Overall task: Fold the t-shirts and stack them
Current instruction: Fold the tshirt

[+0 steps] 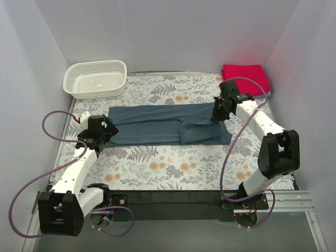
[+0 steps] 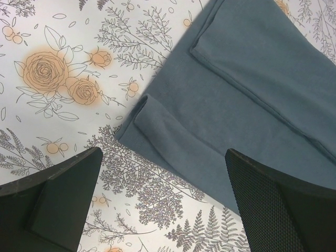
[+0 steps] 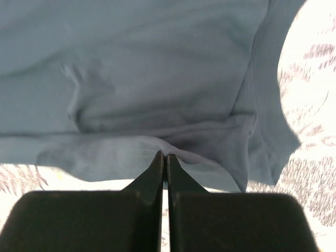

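Observation:
A slate blue-grey t-shirt (image 1: 168, 123) lies as a long band across the middle of the floral table, its sides folded inward. My right gripper (image 1: 218, 116) is at the shirt's right end, shut on a pinch of the cloth's edge (image 3: 131, 155); in the right wrist view the jaws (image 3: 166, 156) meet with fabric bunched over their tips. My left gripper (image 1: 108, 127) hovers open over the shirt's left end, its fingers (image 2: 68, 194) wide apart with the shirt's corner (image 2: 157, 131) and bare table between them. A folded red t-shirt (image 1: 244, 76) lies at the back right corner.
A white lattice basket (image 1: 96, 79) stands at the back left corner. White walls close in the table on the left, back and right. Purple cables loop from both arms near the front edge.

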